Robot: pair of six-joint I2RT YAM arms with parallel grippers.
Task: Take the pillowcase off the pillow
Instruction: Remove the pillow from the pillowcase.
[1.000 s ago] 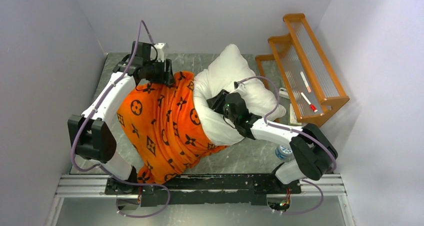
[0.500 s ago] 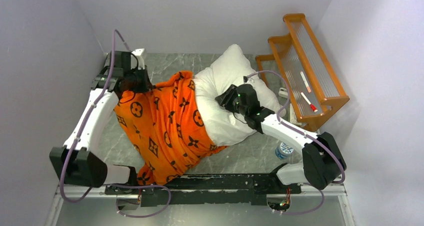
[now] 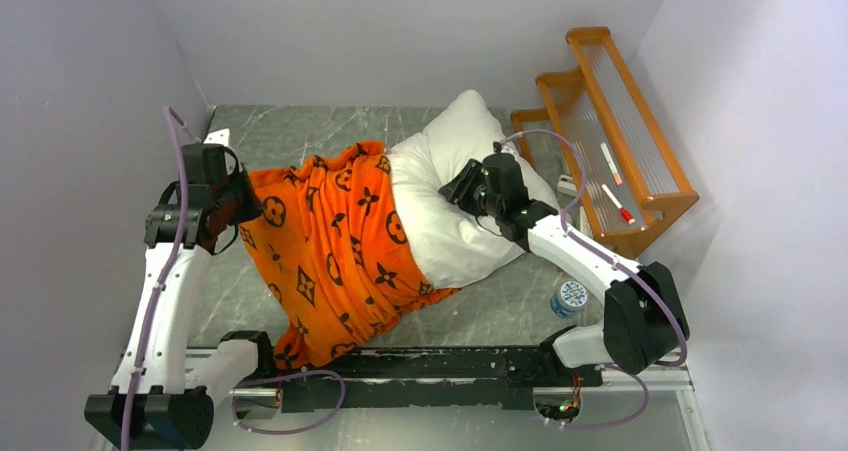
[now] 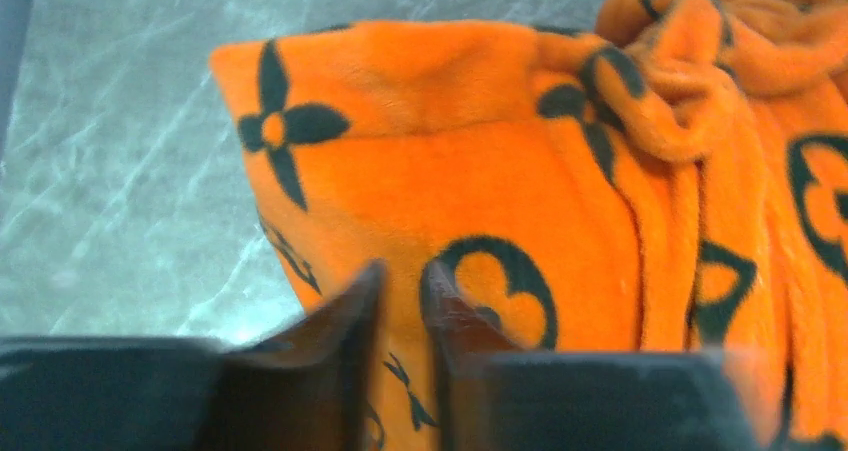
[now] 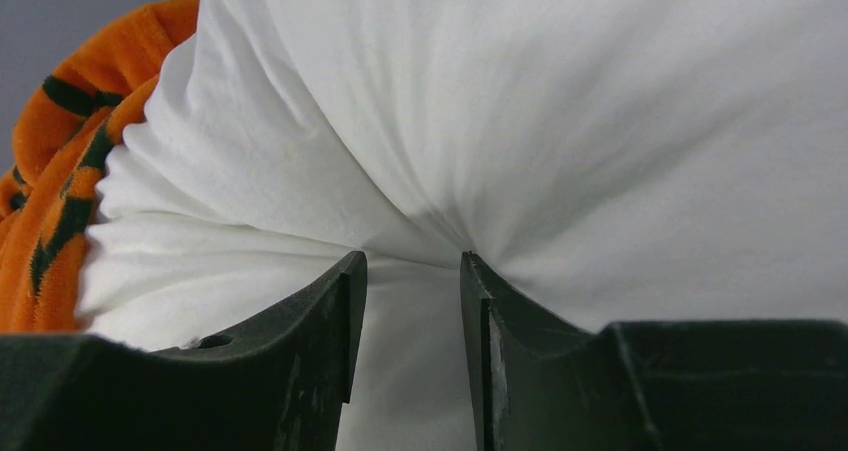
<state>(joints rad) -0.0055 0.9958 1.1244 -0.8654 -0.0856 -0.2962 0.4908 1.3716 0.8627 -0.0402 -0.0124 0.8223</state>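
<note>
Left gripper empty, just over pillowcase's left end near left edge of counter. Right gripper nipping bare pillow end toward far-right corner. Plush, light, floppy, likely clingy; grab closed-end corners, not middle.

walls: plain pale grey | tbl: grey marble top | rack: orange wood — far rt

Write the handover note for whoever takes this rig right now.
Left tool: slightly open and empty, near the pillowcase's left end.
Right tool: shut on a pinch of the pillow.
Done: the pillow's right part is bare; the pillowcase covers the rest.
To do: probably pull the pillowcase leftward until it is fully off, with the right tool anchoring the pillow.
</note>
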